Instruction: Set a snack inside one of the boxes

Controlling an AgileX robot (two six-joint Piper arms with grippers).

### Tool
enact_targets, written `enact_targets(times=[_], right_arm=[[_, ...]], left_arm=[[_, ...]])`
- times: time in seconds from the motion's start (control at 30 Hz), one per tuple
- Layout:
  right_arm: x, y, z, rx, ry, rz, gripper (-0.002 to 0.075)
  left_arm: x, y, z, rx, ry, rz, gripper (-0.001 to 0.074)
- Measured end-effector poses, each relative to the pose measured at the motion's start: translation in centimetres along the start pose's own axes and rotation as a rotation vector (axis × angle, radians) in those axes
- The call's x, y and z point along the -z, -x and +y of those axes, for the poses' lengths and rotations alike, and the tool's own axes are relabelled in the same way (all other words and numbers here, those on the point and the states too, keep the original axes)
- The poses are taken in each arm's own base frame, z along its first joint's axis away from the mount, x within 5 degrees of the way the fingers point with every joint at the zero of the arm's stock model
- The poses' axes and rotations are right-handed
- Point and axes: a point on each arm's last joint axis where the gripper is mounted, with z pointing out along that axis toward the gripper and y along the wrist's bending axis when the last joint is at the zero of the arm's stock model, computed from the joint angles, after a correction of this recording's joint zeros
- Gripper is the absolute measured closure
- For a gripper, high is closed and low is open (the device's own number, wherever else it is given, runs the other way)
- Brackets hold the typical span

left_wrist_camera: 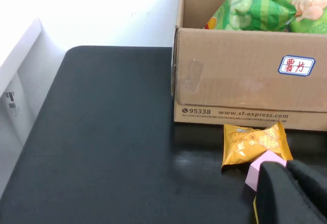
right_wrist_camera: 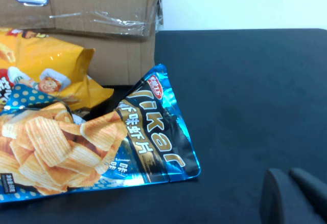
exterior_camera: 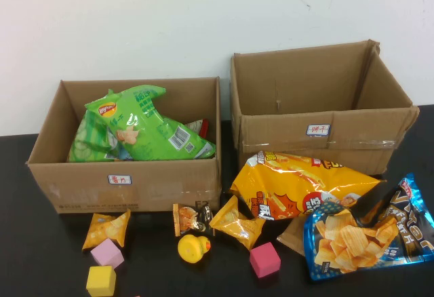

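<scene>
Very little of the robot shows. Of the left gripper (left_wrist_camera: 291, 193), seen in the left wrist view, there is just a matte black mass with rounded edges and a soft, slightly grainy finish (like rubber or moulded plastic), split by one shallow seam. The right gripper (right_wrist_camera: 294, 196), in the right wrist view, appears as two dark charcoal fingers (right_wrist_camera: 273, 198) with blunt rounded tips, lying close side by side, smooth and unmarked. The high view catches neither arm.

A chip bag (exterior_camera: 139, 129) is seen inside the left box (exterior_camera: 125, 182); to the right of that box, the right box (exterior_camera: 319, 107) is placed.
</scene>
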Motion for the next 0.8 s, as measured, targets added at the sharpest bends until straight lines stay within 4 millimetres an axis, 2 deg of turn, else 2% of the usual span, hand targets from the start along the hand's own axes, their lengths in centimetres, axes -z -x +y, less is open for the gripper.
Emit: enact_targets(times=[0.8], right_arm=[[0.00, 0.00, 0.00, 0.000, 0.000, 0.000, 0.0727]], left_arm=[[0.00, 0.02, 0.22, -0.062, 0.024, -0.001, 0.0738]])
